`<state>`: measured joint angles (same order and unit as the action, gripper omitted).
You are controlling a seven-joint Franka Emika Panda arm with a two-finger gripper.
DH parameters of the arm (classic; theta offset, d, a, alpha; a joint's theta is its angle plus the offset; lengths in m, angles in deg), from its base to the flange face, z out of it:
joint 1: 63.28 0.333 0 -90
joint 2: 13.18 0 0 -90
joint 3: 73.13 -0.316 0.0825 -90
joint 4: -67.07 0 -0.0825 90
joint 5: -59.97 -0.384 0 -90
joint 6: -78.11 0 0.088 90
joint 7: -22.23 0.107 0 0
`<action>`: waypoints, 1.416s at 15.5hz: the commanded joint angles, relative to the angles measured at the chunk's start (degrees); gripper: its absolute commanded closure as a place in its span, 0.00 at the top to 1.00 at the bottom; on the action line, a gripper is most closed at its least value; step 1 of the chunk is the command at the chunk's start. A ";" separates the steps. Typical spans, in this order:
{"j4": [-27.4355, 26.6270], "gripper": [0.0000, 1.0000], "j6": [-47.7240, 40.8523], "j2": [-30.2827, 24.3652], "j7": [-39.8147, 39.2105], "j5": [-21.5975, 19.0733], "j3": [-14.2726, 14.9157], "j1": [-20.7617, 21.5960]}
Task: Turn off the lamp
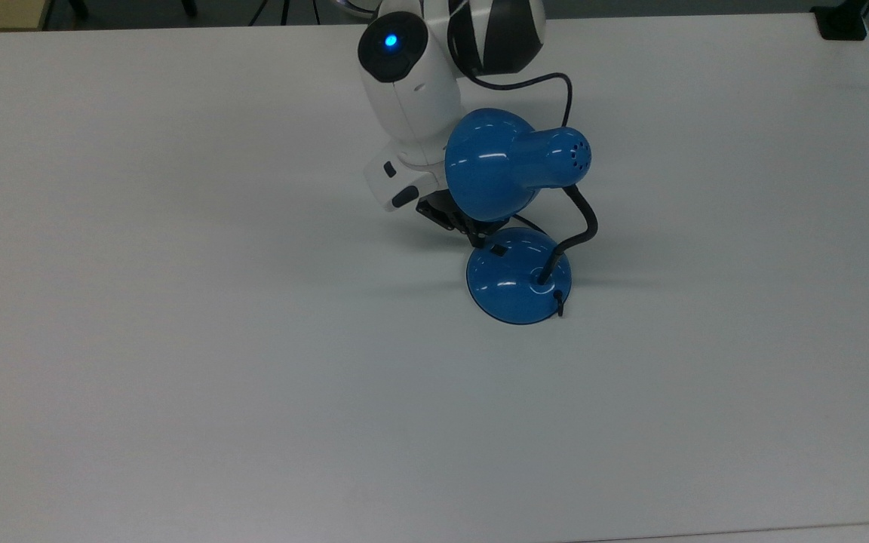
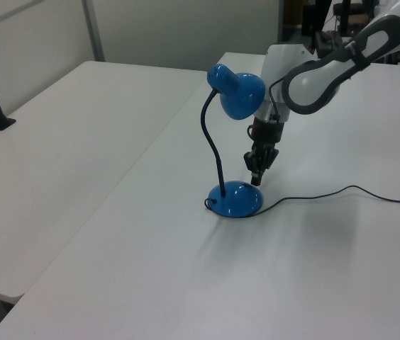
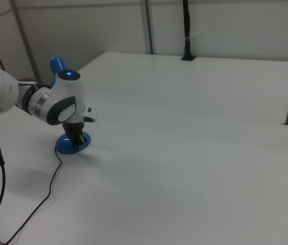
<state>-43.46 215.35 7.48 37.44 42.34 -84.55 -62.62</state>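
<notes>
One glossy blue desk lamp (image 1: pixel 517 219) with a bell-shaped shade, black bendy neck and round domed base stands on my white table (image 1: pixel 178 339), its black cord (image 2: pixel 342 193) trailing off to the left view's right. My black two-finger gripper (image 2: pixel 256 177) hangs under the shade, tips just above the base's rim. The fingers are closed.

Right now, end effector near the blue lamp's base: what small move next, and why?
Probably ease the end effector up and away: it sits just beside the glossy blue desk lamp's small black switch, and no glow shows under the bell-shaped shade.
</notes>
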 commanded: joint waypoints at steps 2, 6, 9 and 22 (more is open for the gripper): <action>-0.04 0.02 -12.14 -3.43 -0.71 6.28 0.35 -3.54; 0.49 1.00 -22.52 -7.91 -3.95 12.97 0.44 -7.59; 4.26 1.00 -29.73 -11.34 -6.84 14.64 0.96 -10.84; 17.98 1.00 -38.27 -19.95 -23.03 18.70 8.95 -8.92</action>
<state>-26.25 178.80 -11.17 15.66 60.61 -77.95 -74.23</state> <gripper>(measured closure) 0.000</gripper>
